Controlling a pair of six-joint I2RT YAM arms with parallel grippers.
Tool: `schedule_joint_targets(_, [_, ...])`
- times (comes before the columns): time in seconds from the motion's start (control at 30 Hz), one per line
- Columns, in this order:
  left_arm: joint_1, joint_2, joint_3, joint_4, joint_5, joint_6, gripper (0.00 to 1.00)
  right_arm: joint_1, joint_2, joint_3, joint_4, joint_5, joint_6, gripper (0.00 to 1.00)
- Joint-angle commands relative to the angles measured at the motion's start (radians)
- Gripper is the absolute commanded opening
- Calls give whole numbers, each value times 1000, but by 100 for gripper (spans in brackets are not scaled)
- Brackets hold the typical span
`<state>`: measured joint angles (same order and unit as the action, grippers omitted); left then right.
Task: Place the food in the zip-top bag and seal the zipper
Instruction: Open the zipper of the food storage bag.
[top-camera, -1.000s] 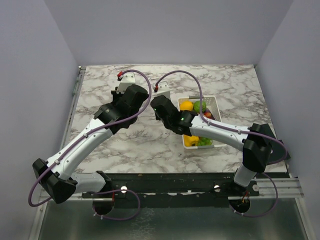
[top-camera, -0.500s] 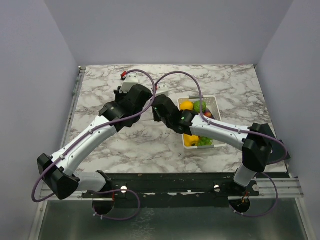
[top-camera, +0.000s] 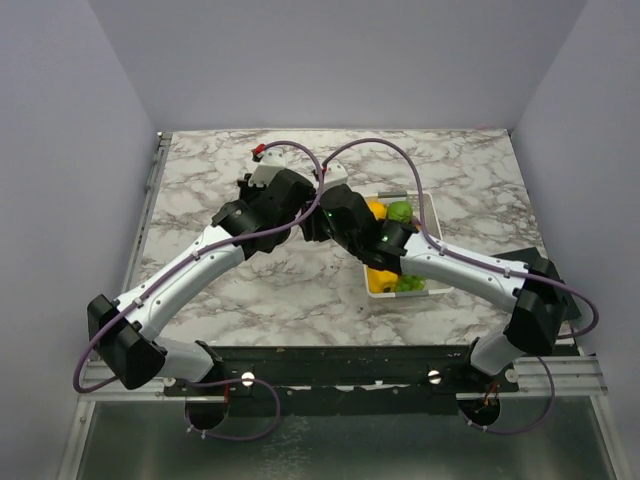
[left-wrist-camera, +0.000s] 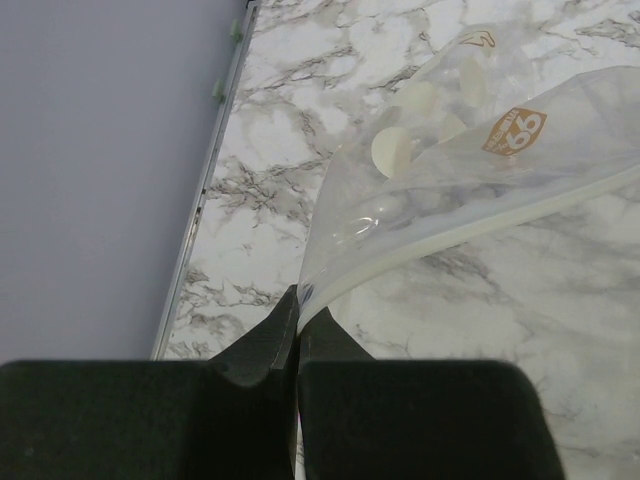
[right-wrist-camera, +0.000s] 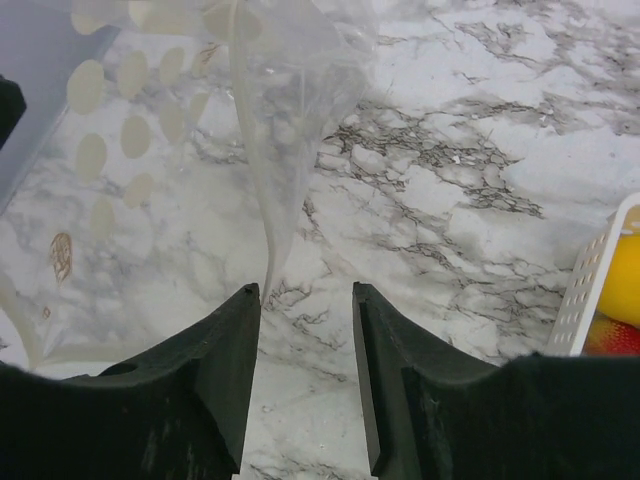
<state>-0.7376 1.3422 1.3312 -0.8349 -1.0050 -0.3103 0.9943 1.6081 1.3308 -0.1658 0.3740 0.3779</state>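
Plastic is hanging from the left gripper (left-wrist-camera: 298, 315), which is clamping its fingers tight on 1 corner of the zip-top bag (left-wrist-camera: 450, 190), right at the end of the zipper (left-wrist-camera: 480, 225). That pinch seems to be keeping the pouch lifted off the tabletop (top-camera: 200, 180) with its mouth edge stretched out, probably so the other arm can reach the opening. The right gripper (right-wrist-camera: 305, 300) is standing with its jaws apart and nothing between them. The bag's edge is dangling just ahead of 1 finger, so it has likely just let go of that edge. The food (top-camera: 398, 211) is sitting in the white slotted basket (right-wrist-camera: 588, 285) beside the right arm. None of it is showing in the bag, so filling is not yet begun. The 2 arms are meeting over the middle of a grey-veined white marble surface, which is lying inside a booth of plain pale lilac walls (top-camera: 330, 60).
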Motion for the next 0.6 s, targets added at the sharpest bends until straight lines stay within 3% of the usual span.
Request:
schedule_joint_targets(0.0, [-5, 17, 0, 15, -40, -1, 0, -5, -87, -53, 38, -33, 16, 50])
schedule_joint_targets(0.23, [-7, 25, -20, 28, -33, 0, 0, -4, -204, -144, 31, -40, 20, 56])
schedule_joint_targets(0.57, [-8, 35, -66, 66, 22, 3, 0, -4, -388, -232, -146, 34, -32, 65])
